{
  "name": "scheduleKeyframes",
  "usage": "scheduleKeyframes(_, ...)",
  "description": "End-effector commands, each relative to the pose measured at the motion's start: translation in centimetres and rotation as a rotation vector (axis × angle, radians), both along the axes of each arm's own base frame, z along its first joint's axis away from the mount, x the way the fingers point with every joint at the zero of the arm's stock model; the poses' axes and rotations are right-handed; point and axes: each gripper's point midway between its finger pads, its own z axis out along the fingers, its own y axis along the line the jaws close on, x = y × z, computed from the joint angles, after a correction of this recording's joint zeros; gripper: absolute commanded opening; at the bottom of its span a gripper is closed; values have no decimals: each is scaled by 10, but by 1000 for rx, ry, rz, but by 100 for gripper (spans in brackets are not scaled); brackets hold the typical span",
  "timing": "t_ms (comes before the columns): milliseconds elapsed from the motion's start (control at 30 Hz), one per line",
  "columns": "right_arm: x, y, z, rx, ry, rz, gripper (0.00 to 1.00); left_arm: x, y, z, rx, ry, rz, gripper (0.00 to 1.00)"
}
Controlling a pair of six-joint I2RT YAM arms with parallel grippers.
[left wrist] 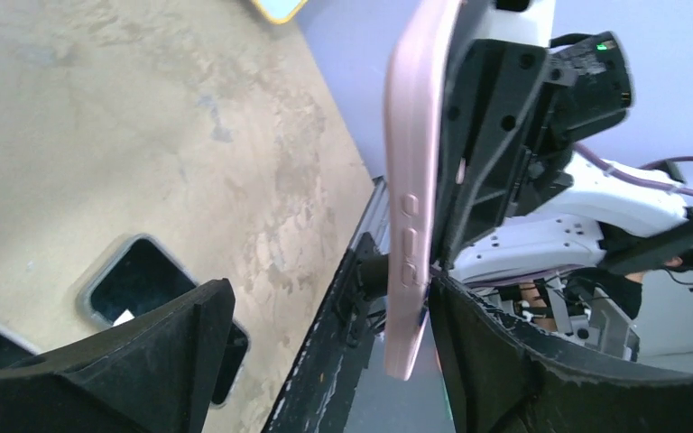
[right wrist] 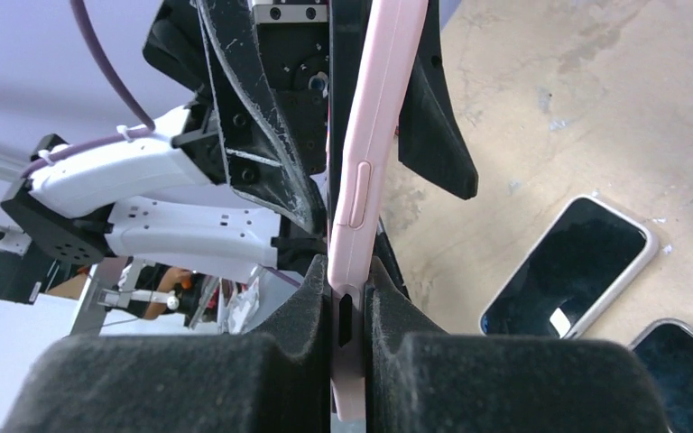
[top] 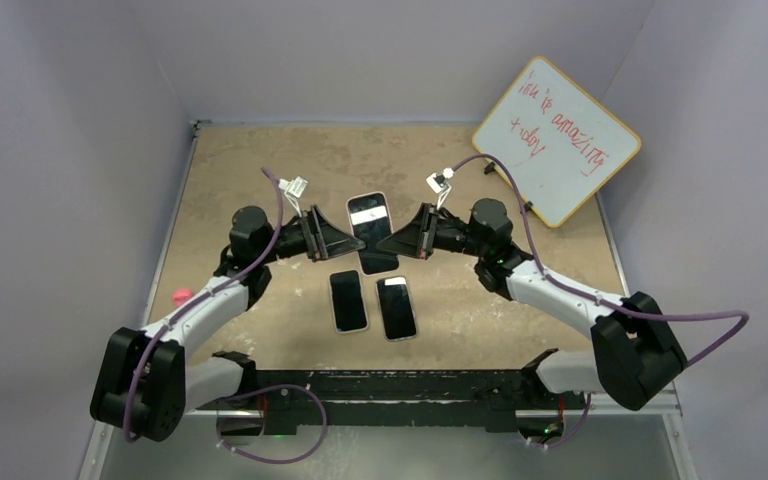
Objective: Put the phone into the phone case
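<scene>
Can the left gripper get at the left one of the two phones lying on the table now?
Probably yes: the left gripper stands open, and the left phone lies uncovered, face up, close by it.

Lab: walled table [top: 260,160], whiteboard [top: 557,140]

Pink case [left wrist: 412,180], top end off-frame
</scene>
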Motion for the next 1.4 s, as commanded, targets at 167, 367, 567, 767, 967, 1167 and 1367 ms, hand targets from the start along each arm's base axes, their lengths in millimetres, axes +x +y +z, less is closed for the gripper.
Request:
scheduleKeyframes(167,-12,4,57,160,-140,12,0,-24,1,59,-183,-166,-58,73)
scheduleKeyframes(367,-20,11,62,188,-152,55,0,-24,0,60,-209,-161,-64,65)
scheduleKeyframes(567,-22,18,46,154,-131,75,0,-28,0,67,-275,-150,-75,40)
scheduleKeyframes(767,-21,20,34,128,-113,82,3,-31,1,68,-252,-191,-75,2)
scheduleKeyframes(967,-30,19,40,129,-106,134,44,-44,1,70,-194,-280,-133,0)
scheduleKeyframes(1167,-24,18,56,80,-171,120,74,-63,2,74,-144,-368,-232,0)
scheduleKeyframes(1367,-22,17,73,77,-203,136,80,-75,4,72,-72,-426,-298,0)
